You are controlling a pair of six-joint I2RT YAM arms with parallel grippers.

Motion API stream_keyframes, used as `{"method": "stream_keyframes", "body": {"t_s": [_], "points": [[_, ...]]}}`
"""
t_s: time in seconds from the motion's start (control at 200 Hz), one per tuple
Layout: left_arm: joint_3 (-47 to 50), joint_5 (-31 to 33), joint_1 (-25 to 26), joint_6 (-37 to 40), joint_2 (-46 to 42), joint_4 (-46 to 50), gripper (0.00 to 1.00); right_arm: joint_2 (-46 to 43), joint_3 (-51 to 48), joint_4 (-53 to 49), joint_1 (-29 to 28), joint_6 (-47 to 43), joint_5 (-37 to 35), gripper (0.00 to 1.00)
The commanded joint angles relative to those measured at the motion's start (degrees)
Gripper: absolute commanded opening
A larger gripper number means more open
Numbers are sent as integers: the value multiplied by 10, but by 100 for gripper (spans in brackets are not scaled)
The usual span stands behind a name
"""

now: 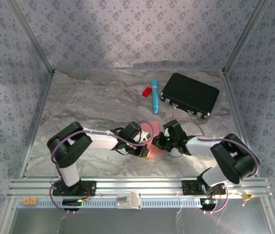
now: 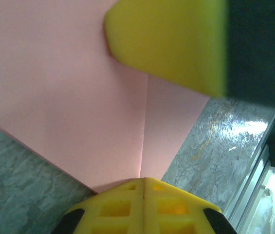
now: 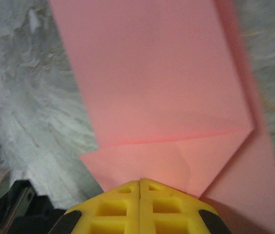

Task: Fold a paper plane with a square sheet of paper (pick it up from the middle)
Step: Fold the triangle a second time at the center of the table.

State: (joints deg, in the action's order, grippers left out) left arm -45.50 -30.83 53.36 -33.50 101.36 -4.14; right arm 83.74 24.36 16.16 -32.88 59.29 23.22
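Yellow left fingers (image 2: 143, 190) sat closed tip to tip, with no gap between them, at the near pointed corner of the square sheet of paper (image 2: 74, 92). A crease ran from that corner straight up the sheet. Whether they pinched the paper or merely pressed on it could not be determined. Right fingers (image 3: 139, 192) were likewise fully closed, their tips at the edge of a small folded flap, with a broader layer of the sheet (image 3: 152, 73) lying beyond it. Hold or press could not be told there either.

Progress, as judged: folding was begun, not finished. A centre crease and at least one turned-over layer were present. No narrow dart with a ridge had been formed, so the nose and wing folds appeared outstanding.

From above, the sheet (image 1: 155, 128) lay flat on the bench (image 1: 79, 97) towards its front edge, directly between the left fingers (image 1: 147, 146) and the right fingers (image 1: 162, 141), which were apart.
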Motion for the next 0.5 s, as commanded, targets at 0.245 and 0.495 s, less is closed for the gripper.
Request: {"method": "stream_keyframes", "body": {"t_s": [0.245,0.495], "points": [[11,27,-2,24,23,66,0,67,9,55,103,-25,26,0],[9,30,-5,32,17,76,0,30,19,11,141,-45,25,0]]}}
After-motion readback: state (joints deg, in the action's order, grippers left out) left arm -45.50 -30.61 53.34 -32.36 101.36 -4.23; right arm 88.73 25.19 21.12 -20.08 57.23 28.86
